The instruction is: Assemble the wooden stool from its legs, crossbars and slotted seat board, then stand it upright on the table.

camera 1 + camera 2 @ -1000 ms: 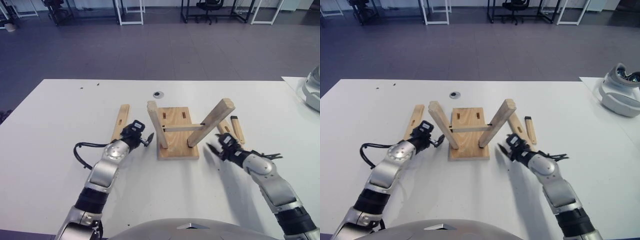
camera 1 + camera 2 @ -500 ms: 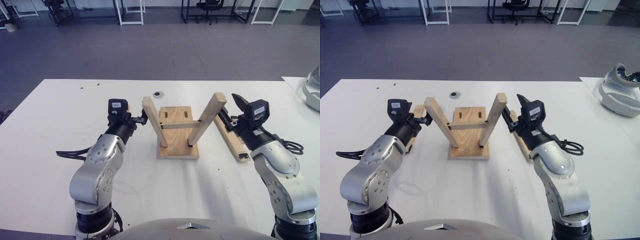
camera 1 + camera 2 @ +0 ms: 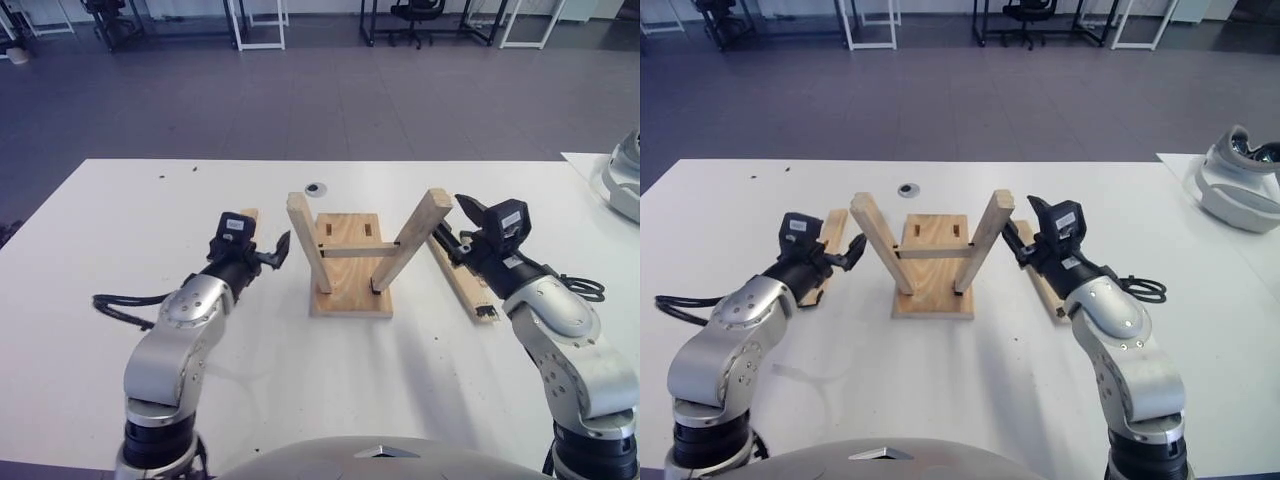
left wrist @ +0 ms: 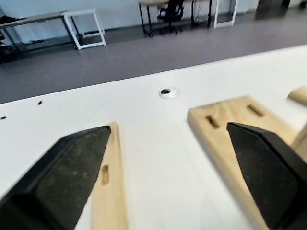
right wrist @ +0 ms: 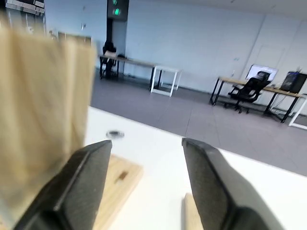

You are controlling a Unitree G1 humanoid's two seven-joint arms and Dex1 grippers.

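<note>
The slotted seat board (image 3: 351, 290) lies flat on the white table (image 3: 120, 220). Two legs stand in it and lean outward: the left leg (image 3: 308, 245) and the right leg (image 3: 408, 240), joined by a thin crossbar (image 3: 358, 251). My left gripper (image 3: 272, 252) is open just left of the left leg, apart from it. In the left wrist view its fingers (image 4: 62, 172) frame a loose slotted leg (image 4: 108, 201) and the seat board (image 4: 240, 124). My right gripper (image 3: 455, 225) is open beside the right leg's top, which stands close by as the leg (image 5: 38, 105) in the right wrist view.
Loose wooden pieces (image 3: 462, 280) lie under my right gripper, and the loose leg (image 3: 830, 235) lies by my left arm. A round grommet (image 3: 317, 188) sits behind the stool. A headset (image 3: 1235, 190) rests at the far right. A black cable (image 3: 120, 300) trails left.
Both arms rose from low on either side of the stool. The right leg now stands steeper. In the last half second my left gripper dropped back slightly from the left leg.
</note>
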